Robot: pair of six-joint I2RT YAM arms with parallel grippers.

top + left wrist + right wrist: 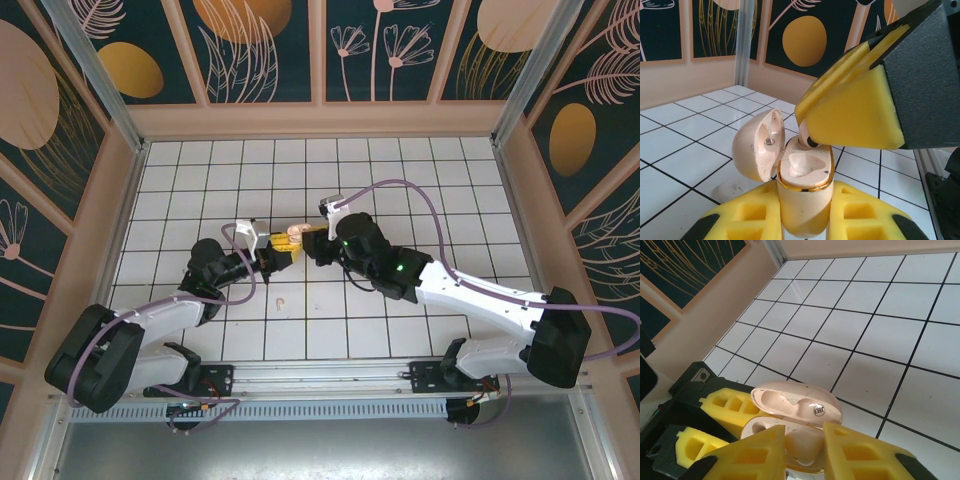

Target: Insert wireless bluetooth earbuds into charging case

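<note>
My left gripper is shut on the pale pink charging case and holds it upright. Its lid is swung open. My right gripper comes in from above, opening to release one earbud. That earbud sits at the case's far socket, partly under the right gripper's yellow fingers. The near socket is empty. A second earbud lies on the white tiles just in front of the two grippers.
The floor is white tile with black grid lines, walled by beige panels on three sides. Purple cables loop over the right arm. The arm bases stand on a metal rail at the near edge.
</note>
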